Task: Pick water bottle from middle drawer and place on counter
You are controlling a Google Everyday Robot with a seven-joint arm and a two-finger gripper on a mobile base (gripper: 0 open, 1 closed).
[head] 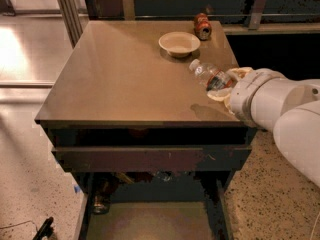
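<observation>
The water bottle (209, 76) is clear with a white cap and a dark label band. It hangs tilted over the right side of the counter (125, 79), cap pointing up and left. My gripper (225, 85) is shut on its lower half, and the white arm comes in from the right edge. The bottle's base is hidden behind the tan fingers (239, 73). The middle drawer (150, 221) stands pulled out at the bottom of the view, showing its pale floor between dark side walls.
A tan bowl (179, 43) sits at the counter's back, just left of and beyond the bottle. A red soda can (202, 26) stands at the back right corner. A dark can (99, 202) lies in the drawer's left rear. A metal post (67, 9) rises at the back left.
</observation>
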